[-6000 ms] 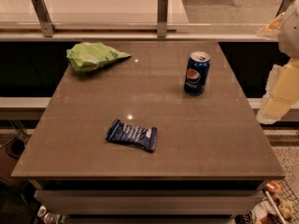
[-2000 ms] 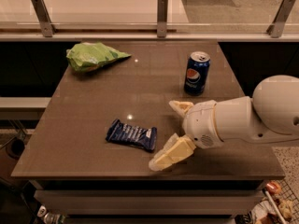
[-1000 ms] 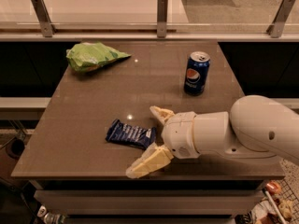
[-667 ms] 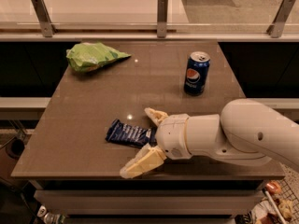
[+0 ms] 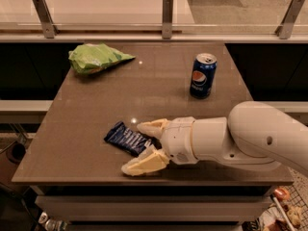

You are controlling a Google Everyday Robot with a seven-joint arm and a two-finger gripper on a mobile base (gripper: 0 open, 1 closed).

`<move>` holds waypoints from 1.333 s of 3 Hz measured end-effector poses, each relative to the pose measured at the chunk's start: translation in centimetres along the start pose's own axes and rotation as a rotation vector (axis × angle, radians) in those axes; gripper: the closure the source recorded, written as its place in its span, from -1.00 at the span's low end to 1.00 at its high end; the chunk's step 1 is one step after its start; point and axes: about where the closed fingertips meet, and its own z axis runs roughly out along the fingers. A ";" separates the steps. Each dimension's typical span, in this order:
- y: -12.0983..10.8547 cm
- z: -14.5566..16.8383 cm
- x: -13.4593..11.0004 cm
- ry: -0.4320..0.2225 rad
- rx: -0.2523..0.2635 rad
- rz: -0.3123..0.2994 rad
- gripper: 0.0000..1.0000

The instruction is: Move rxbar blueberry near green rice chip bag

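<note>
Quick status on my gripper [image 5: 134, 147]: it's low over the front part of the table [image 5: 72, 129], reaching in from 3 o'clock w/ the fingers pointing toward 9. Fingers are spread wide, nothing pinched yet, one on the far side and one on the near side.

The rxbar blueberry [image 5: 122, 136] lies flat on the table just at the 9 o'clock side of my gripper. Its long axis runs approx 10-to-4, and the 4 o'clock end looks tucked into the gap btwn the two fingers, while the rest sticks out past the tips. So imo the fingers straddle the bar across its short side, which is what I want. They're already closing on it.

The green rice chip bag [image 5: 96, 57] is way off at about 11 o'clock from the bar, far-left corner, well apart. The Pepsi can [image 5: 202, 75] stands at approx 1 o'clock, off that path, so no prob there.
</note>
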 end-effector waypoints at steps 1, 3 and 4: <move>0.1 0.1 -0.2 0.001 -0.001 -0.004 0.27; 0.4 0.1 -0.5 0.004 -0.002 -0.014 1.00; 0.5 0.0 -0.7 0.007 0.000 -0.017 1.00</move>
